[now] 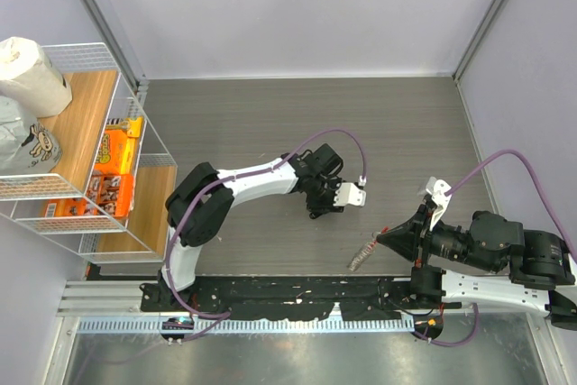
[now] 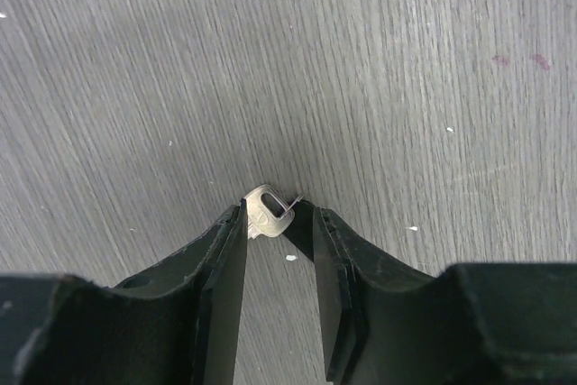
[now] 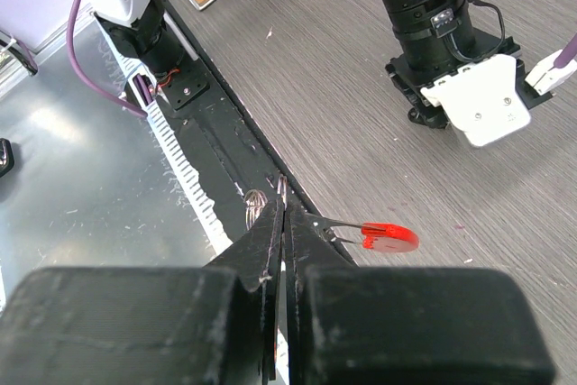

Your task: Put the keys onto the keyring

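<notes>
The left tool point(image 2: 275, 214) is closing on the key point(image 2: 264, 209); the right tool point(image 3: 282, 209) is clamping the keyring point(image 3: 389, 238), apparently at its coil. The key is still needing to be gripped and picked up.

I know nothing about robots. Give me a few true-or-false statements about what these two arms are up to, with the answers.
1. The left gripper is closing on a small silver key at its fingertips. True.
2. The right gripper is wide open and empty. False: it is shut on the keyring.
3. The keyring carries a red tag. True.
4. The key already hangs on the keyring. False: the left gripper has yet to grip the key, and they are apart.
5. The wire shelf stands to the right of the arms. False: it is on the left.
</notes>
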